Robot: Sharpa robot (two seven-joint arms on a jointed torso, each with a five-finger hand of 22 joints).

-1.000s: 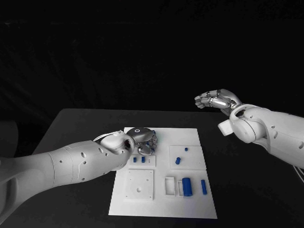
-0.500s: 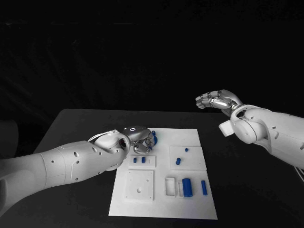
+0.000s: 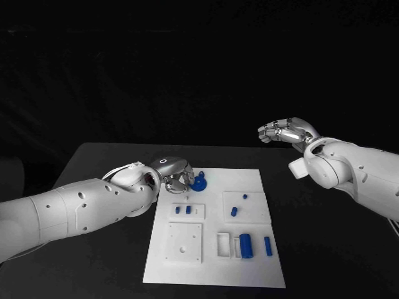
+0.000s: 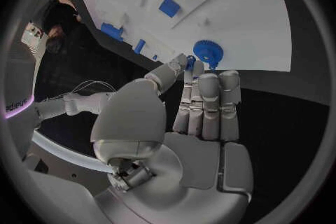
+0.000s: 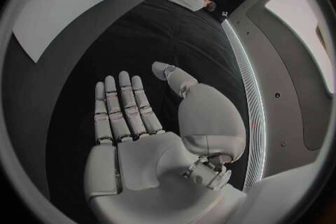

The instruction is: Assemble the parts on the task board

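Note:
The white task board (image 3: 254, 180) lies in the middle of the table. A blue gear (image 3: 199, 184) sits flat near the board's far left corner. My left hand (image 3: 174, 175) stands just left of it, pointing down. In the left wrist view the thumb and a fingertip (image 4: 198, 70) close on a small blue part beside the gear (image 4: 206, 51), while the other fingers are straight. My right hand (image 3: 285, 131) hangs high over the table's far right, off the board. The right wrist view shows this hand (image 5: 136, 117) with fingers apart and nothing in it.
Other blue parts lie on the board: two small blocks (image 3: 181, 210), two short pegs (image 3: 234, 211), a thick cylinder (image 3: 245, 245) and a slim bar (image 3: 267, 244). A white square plate (image 3: 182, 242) sits at the board's near left.
My left hand has drawn back up and to the left, so the blue gear it covered now shows beside its fingertips. The right hand has stayed in place.

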